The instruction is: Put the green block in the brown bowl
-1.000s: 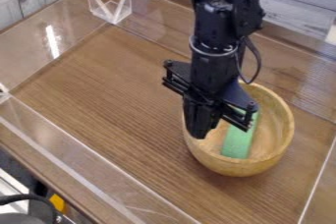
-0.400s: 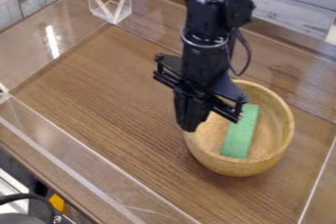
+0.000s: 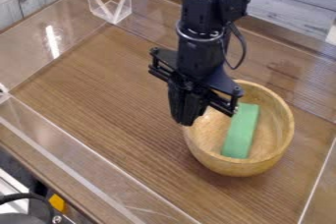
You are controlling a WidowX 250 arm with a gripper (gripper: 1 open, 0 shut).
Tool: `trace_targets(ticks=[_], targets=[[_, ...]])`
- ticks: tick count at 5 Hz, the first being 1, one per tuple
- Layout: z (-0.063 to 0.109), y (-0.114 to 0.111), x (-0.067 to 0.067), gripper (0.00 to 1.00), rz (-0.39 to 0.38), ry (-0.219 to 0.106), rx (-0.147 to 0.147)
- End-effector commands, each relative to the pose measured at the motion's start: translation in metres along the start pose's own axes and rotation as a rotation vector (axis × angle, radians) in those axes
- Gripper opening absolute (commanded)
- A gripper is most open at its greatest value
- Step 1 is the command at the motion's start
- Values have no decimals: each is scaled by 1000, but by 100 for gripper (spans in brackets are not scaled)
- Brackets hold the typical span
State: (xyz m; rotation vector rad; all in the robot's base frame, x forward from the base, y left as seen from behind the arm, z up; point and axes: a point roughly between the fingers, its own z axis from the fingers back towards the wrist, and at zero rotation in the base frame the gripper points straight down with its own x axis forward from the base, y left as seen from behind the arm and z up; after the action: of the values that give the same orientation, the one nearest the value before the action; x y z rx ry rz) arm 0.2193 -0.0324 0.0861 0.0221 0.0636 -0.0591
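Observation:
The green block (image 3: pixel 243 132) lies loose inside the brown bowl (image 3: pixel 210 157), leaning along the bowl's right inner side. My gripper (image 3: pixel 188 113) points straight down over the bowl's left rim, a short way left of the block and not touching it. Nothing shows between the dark fingers. They taper to a narrow tip, and I cannot make out a gap between them.
The bowl stands on a wooden tabletop (image 3: pixel 92 81) ringed by low clear plastic walls (image 3: pixel 53 135). A small clear stand (image 3: pixel 110 5) sits at the back left. The arm's black body (image 3: pixel 210 12) rises above the bowl.
The gripper has drawn left and slightly up, away from the green block. The block stays lying in the bowl.

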Motion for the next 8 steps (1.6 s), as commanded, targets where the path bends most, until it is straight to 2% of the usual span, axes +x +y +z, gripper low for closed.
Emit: trace_targets(ticks=[1,4,5,7,8], targets=[[13,5,9,100,18,-48,4],[30,15,12,100,32,-85,15],[36,24,17,100,37,-104,20],[45,40,35,100,61,-147,26],[45,43,40,100,73,-156,25]])
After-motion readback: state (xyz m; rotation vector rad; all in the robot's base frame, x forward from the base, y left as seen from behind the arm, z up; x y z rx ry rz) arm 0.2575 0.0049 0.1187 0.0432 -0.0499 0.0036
